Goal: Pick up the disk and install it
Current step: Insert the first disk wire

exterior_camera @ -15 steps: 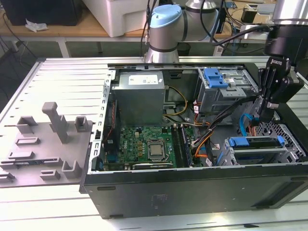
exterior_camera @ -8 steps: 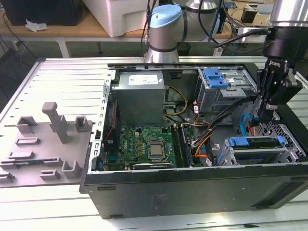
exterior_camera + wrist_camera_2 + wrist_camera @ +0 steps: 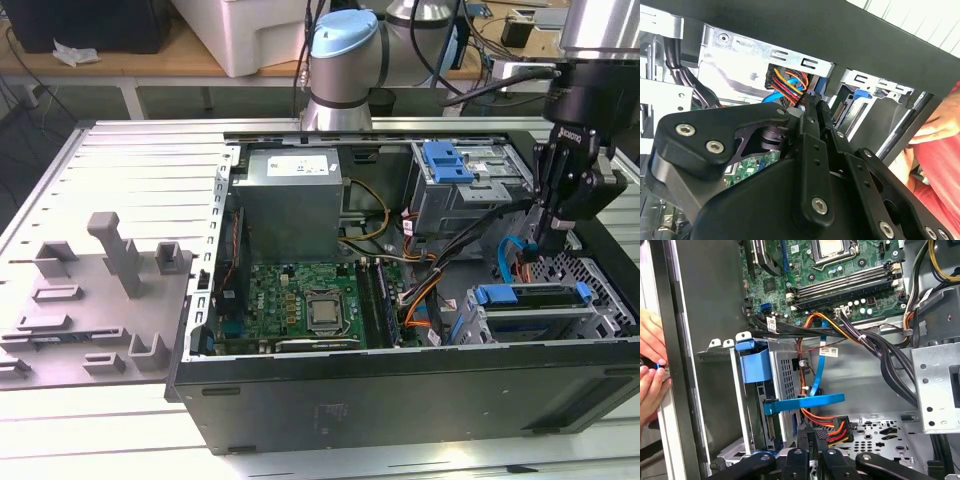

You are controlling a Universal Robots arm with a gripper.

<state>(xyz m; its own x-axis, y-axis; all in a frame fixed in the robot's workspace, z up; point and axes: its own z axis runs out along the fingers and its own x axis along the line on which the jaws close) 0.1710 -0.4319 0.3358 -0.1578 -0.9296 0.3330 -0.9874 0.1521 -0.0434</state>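
The disk (image 3: 530,316) sits in its cage (image 3: 604,312) at the near corner of the case (image 3: 400,390), on the exterior view's right, with its blue bracket facing up. In the first wrist view the disk (image 3: 759,390) looks slid fully in, so I judge the pick-up done and the install at its closing stage, around the cabling.

Just beside the cage hang a blue cable (image 3: 810,402) and a plug of orange, red and yellow wires (image 3: 832,426). Any further move here calls for small, careful travel among these wires and the cage wall.

The gripper (image 3: 548,245) hovers just beyond the disk's far side. Its fingers (image 3: 807,440) are drawn together beside the plug, with something thin held between them.

A person's hands (image 3: 650,365) are outside the case, beyond the rim.
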